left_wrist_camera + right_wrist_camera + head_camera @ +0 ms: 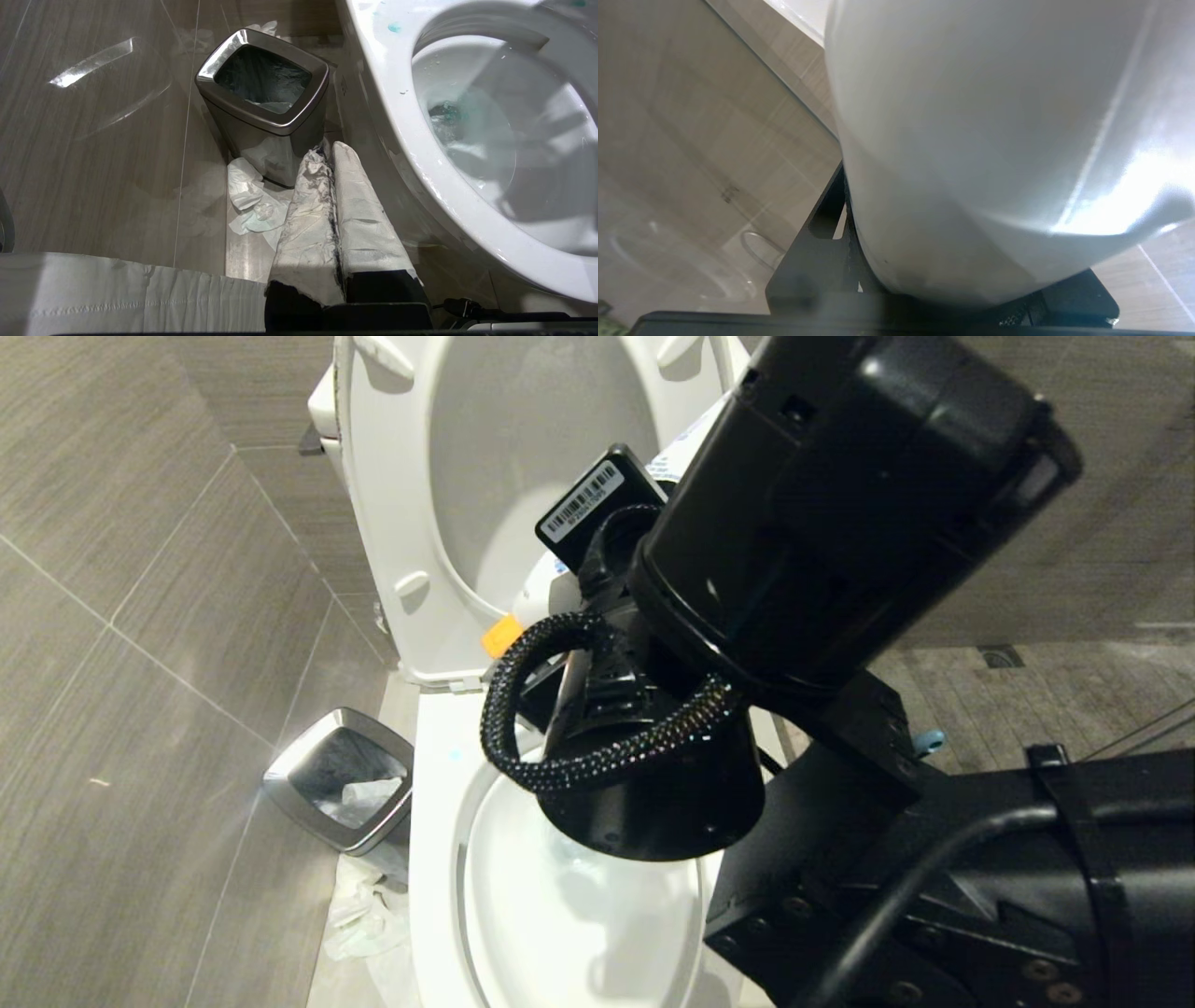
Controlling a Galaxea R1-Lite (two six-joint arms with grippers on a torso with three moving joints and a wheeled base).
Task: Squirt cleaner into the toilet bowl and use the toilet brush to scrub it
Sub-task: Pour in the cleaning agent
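Head view: grey wood-grain tile floor point(121, 784) and matching wall. Toilet bowl point(439, 859) centre, seat and lid up, water inside with a faint blue tint. Steel waste bin point(341, 793) left of the bowl, crumpled white liner inside; more white plastic on the floor beside it. Right gripper point(569, 644) above the bowl's back rim, mostly hidden by the arm. Cleaner point(541, 593) held tilted, orange cap point(501, 635) pointing down-left.

Left wrist view: left gripper point(334, 158) low by the floor, paper-wrapped jaws pressed shut, empty. Bin just ahead, bowl alongside; blue-green drops on the rim, dark blue-green patch in the water.

Right wrist view: filled by the white bottle body, gripped between the black jaws; tile behind.
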